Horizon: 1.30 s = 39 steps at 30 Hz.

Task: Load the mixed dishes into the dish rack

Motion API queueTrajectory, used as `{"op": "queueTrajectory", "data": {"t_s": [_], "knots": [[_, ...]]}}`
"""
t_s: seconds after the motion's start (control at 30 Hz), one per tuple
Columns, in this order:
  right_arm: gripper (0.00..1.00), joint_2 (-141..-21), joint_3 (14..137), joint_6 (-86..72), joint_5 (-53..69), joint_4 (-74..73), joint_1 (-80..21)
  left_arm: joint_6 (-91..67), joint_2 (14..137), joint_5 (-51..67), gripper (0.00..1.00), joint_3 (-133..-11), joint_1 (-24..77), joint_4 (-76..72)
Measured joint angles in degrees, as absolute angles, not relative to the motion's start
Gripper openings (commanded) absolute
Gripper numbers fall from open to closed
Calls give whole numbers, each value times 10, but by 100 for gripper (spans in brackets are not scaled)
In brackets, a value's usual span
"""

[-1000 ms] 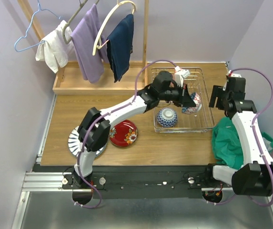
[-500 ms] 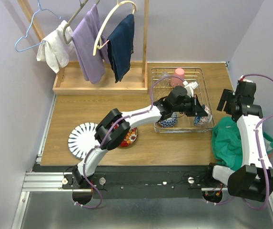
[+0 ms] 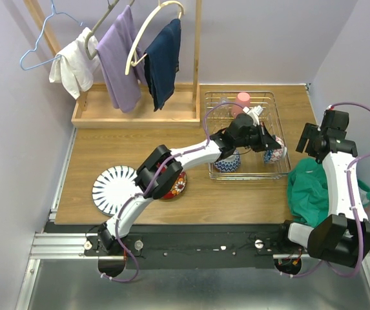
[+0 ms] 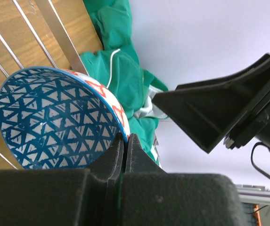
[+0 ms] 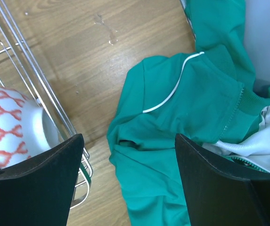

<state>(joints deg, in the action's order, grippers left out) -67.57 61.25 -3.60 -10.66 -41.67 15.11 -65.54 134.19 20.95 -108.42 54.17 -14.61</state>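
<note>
My left gripper (image 3: 266, 140) reaches into the silver wire dish rack (image 3: 249, 177) and is shut on the rim of the red-pink bowl (image 3: 274, 151), held tilted at the rack's right end. In the left wrist view the jaws (image 4: 124, 141) pinch the bowl's rim; its inside (image 4: 54, 117) has blue triangles. The blue-white bowl (image 3: 226, 161) lies in the rack's front left, the pink cup (image 3: 242, 100) at its back. The red floral plate (image 3: 177, 185) and the striped plate (image 3: 113, 189) lie on the table. My right gripper (image 3: 310, 142) is open and empty beside the rack.
A green garment (image 3: 314, 190) is heaped on the table's right edge, under my right gripper (image 5: 130, 155). A wooden clothes-rack tray (image 3: 133, 110) with hanging clothes stands at the back left. The rack's wire corner (image 5: 31, 80) and the held bowl (image 5: 12, 127) show in the right wrist view.
My left arm has stretched further right, carrying the red-pink bowl slightly further along at the rack's right end. My right arm has drawn back to the right.
</note>
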Motion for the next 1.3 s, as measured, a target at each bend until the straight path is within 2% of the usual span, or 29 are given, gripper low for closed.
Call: {"op": "queueTrajectory", "data": {"t_s": [0.43,0.53,0.67,0.77,1.03,1.3], "knots": [[84,-717,618,-30,-98,-420,166,-706,1393,203,0,-1102,518,-188],[84,-720,618,-30,-93,-420,166,-715,1393,205,13,-1085,514,-216],[84,-720,618,-31,-84,-419,166,-716,1385,217,36,-1046,511,-263],[84,-720,618,-36,-74,-416,166,-707,1363,227,44,-1007,506,-265],[84,-716,596,-56,-21,-403,166,-630,1273,236,53,-923,476,-215],[84,-714,589,-70,39,-396,166,-522,1174,243,54,-893,460,-143]]}}
